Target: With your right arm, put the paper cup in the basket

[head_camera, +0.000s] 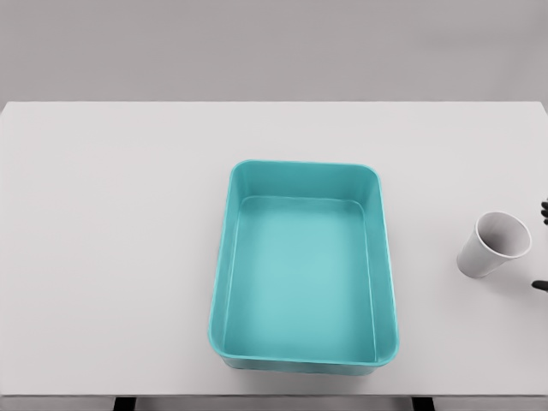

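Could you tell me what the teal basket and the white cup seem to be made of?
The teal rectangular basket looks like moulded plastic: smooth, matte, with rounded corners. The white tapered cup looks like paper: thin rim and a dull finish, though a render leaves this open.

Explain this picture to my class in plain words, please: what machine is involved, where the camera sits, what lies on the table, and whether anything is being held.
This is a simulator's render, not a photograph. The camera sits on a humanoid robot's head, looking down at a white table. In the middle lies a teal basket, a shallow rectangular tub with nothing in it. To its right, apart from it, stands a white paper cup, upright with its open mouth towards the camera. At the right edge, dark fingertips of the right robot hand just peek in beside the cup; too little shows to tell whether they touch it. Nothing is visibly held. The left arm is out of view.
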### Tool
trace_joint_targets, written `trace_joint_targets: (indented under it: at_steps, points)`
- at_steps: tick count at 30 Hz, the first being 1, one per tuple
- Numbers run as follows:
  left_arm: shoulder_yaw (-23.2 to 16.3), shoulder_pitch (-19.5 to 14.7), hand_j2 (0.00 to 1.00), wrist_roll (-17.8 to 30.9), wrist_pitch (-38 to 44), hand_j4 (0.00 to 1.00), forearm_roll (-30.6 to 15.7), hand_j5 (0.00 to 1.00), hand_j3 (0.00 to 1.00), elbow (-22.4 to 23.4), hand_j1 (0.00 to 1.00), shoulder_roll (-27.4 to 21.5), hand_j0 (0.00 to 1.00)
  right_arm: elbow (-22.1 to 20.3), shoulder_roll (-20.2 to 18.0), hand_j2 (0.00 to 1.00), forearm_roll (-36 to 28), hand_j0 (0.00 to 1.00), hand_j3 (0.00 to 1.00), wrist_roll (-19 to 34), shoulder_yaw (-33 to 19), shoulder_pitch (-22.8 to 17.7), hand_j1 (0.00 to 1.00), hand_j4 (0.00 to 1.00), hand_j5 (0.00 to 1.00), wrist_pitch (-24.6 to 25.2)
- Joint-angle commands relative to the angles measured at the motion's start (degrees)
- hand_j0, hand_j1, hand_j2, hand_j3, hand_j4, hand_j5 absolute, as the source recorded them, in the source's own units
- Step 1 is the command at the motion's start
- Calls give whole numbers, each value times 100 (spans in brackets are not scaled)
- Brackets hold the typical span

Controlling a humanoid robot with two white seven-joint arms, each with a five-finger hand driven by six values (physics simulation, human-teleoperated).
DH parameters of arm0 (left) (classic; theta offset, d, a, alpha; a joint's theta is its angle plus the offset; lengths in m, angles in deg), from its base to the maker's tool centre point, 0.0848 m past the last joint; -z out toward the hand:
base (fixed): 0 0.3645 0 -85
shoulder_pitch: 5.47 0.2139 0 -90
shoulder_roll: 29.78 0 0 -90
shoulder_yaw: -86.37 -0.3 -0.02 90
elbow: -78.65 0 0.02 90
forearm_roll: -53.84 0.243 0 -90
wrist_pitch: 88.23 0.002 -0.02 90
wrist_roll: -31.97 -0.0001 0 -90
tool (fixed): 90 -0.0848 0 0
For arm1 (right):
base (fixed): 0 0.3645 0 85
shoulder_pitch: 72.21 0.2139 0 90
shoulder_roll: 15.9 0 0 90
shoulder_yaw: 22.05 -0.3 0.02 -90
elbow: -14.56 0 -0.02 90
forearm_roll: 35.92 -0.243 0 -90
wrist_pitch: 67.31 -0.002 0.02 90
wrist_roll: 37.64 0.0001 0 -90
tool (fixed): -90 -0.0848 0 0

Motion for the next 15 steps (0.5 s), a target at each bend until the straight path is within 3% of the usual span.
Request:
trace_joint_targets:
  at_steps: [1, 7, 15]
  points:
    - [1, 0, 100, 1, 0, 100, -1, 100, 100, -1, 100, 0, 100, 16, 245, 100, -37, 100, 100, 6, 13, 0, 100, 100, 100, 4]
    - [1, 0, 100, 1, 0, 100, -1, 100, 100, -1, 100, 0, 100, 7, 676, 100, -28, 100, 100, 6, -22, 44, 100, 100, 100, 4]
    - [1, 0, 100, 1, 0, 100, -1, 100, 100, -1, 100, 0, 100, 16, 904, 100, -72, 100, 100, 6, -84, 167, 100, 100, 100, 4]
